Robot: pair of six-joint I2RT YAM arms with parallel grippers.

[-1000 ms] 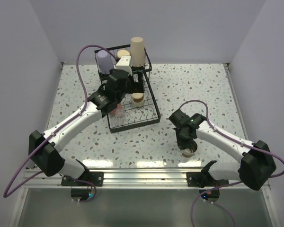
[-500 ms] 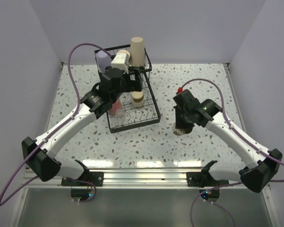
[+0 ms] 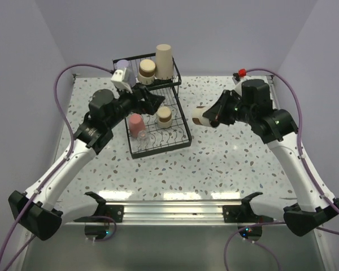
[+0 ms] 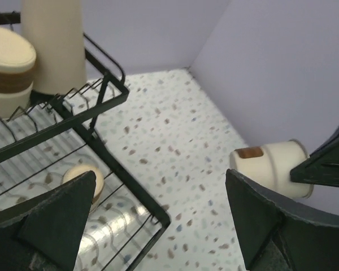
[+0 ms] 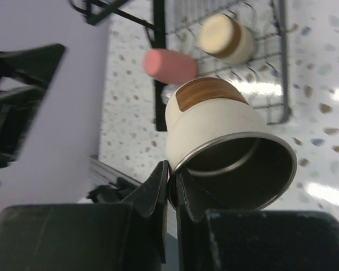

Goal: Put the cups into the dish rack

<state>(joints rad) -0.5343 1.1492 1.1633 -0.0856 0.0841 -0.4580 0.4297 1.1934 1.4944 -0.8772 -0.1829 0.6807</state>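
Across the bench [image 3: 231, 164], the rack [image 3: 161, 151] at far left holds a beige cup [image 3: 164, 61], lavender cup [image 3: 122, 64] and upper tan cup [image 3: 147, 69] in its basket, with a pink cup [image 3: 137, 124] and lower tan cup [image 3: 164, 116] on its tray. By the basket, the left end effector [image 3: 156, 101] has drawn back and up, jaws spread wide and empty, leaving the pink cup standing there. Right of the rack, the right end effector [image 3: 211, 116], low over the bench a second ago, has lifted and swung across, pinching the rim of the held cup [image 3: 200, 115] sideways in mid-air: likely a carry toward the tray.
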